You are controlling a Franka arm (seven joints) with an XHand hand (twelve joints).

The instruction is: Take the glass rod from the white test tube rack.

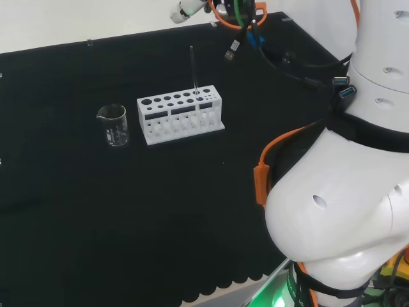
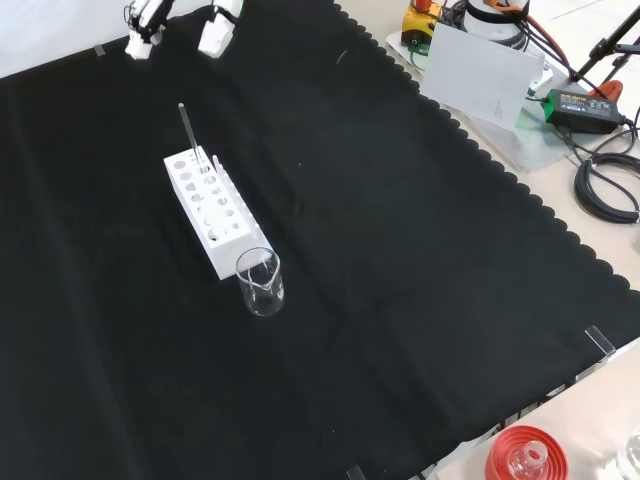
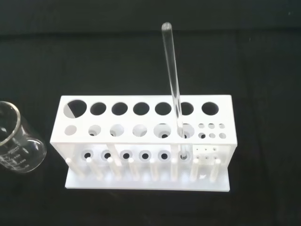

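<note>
A white test tube rack (image 1: 181, 116) stands on the black cloth, and a clear glass rod (image 1: 193, 67) stands upright in one of its holes near the rack's right end in the head view. The front view shows the rack (image 2: 212, 210) with the rod (image 2: 188, 125) at its far end. From the wrist view the rod (image 3: 173, 80) rises from a front-row hole of the rack (image 3: 141, 137). The hand (image 2: 218, 30) hangs above and beyond the rack, apart from the rod. Its fingertips (image 1: 185, 9) are spread and hold nothing.
An empty glass beaker (image 1: 113, 125) stands just left of the rack in the head view, nearer the camera (image 2: 260, 283) in the front view. A red ribbed stand (image 2: 525, 455) sits at the cloth's near edge. The arm's white links (image 1: 345, 192) rise at the head view's right.
</note>
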